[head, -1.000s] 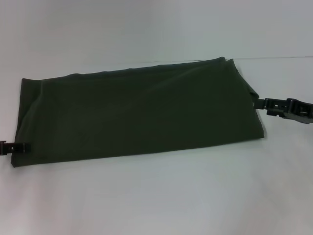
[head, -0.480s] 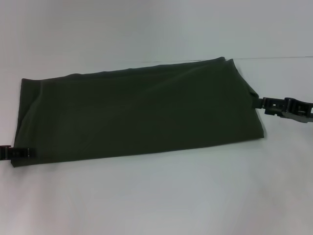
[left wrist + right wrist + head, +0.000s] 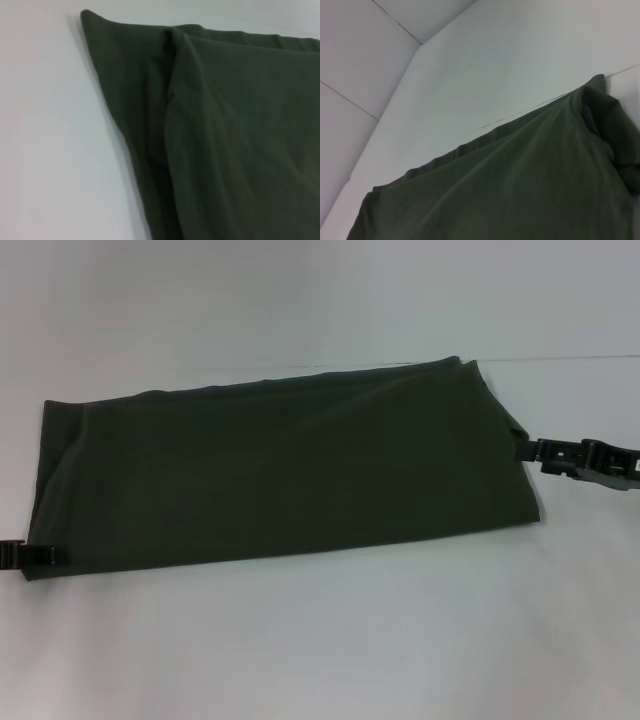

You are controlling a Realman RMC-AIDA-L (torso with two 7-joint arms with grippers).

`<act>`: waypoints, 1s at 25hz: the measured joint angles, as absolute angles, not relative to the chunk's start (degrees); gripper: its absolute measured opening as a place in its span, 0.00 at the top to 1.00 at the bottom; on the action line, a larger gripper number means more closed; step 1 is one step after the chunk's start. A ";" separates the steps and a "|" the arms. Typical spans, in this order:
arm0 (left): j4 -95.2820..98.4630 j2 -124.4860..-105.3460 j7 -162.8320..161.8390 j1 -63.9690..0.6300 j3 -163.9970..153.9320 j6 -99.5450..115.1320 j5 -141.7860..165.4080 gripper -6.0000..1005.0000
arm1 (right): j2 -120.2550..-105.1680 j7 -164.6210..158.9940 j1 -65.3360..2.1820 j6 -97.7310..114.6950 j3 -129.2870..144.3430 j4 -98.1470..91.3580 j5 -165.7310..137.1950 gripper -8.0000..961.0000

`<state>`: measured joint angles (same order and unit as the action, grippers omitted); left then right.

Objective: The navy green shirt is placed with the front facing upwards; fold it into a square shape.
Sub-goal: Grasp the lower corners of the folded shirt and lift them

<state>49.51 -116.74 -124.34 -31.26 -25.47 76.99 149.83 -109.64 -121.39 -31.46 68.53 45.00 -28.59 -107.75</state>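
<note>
Your shirt (image 3: 280,470) lies flat on the white desk (image 3: 320,640), already folded into a long dark green band that runs across the head view, its right end sitting farther from the robot than its left. No lettering or collar shows; you see only plain cloth with soft creases.

Your left gripper (image 3: 45,556) is at the band's near left corner, low against the desk, its tip touching the cloth edge. You cannot tell from here whether its jaws are apart or pinched on the fabric. The left wrist view gives you only layered cloth (image 3: 225,140), with one folded layer lying over another and a pointed corner at the far side, beside bare desk (image 3: 50,150).

Your right gripper (image 3: 532,450) reaches in from the right and hovers above the band's right edge about halfway along it, where the cloth puckers slightly. How its jaws stand is not clear either. The right wrist view shows the shirt (image 3: 520,185) spreading away, with a bunched fold close to the camera.
</note>
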 joint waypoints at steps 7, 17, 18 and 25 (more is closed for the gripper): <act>49.53 -116.95 -124.45 -31.43 -27.41 75.96 150.12 0.61 | -109.67 -121.50 -31.46 68.58 45.00 -28.59 -107.77 0.25; 49.66 -116.94 -124.45 -31.64 -27.86 75.91 150.29 0.88 | -109.33 -121.84 -31.54 68.95 45.00 -28.70 -108.08 0.25; 49.66 -116.93 -124.46 -31.67 -27.86 75.97 150.30 0.89 | -109.07 -122.36 -31.62 69.23 45.00 -29.07 -108.44 0.25; 49.66 -116.79 -124.37 -31.97 -27.86 76.39 150.30 0.95 | -106.60 -142.20 -34.57 74.62 44.78 -40.20 -122.00 0.25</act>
<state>49.66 -116.79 -124.37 -31.97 -27.86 76.39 150.30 -106.60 -142.20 -34.57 74.62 44.79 -40.20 -122.00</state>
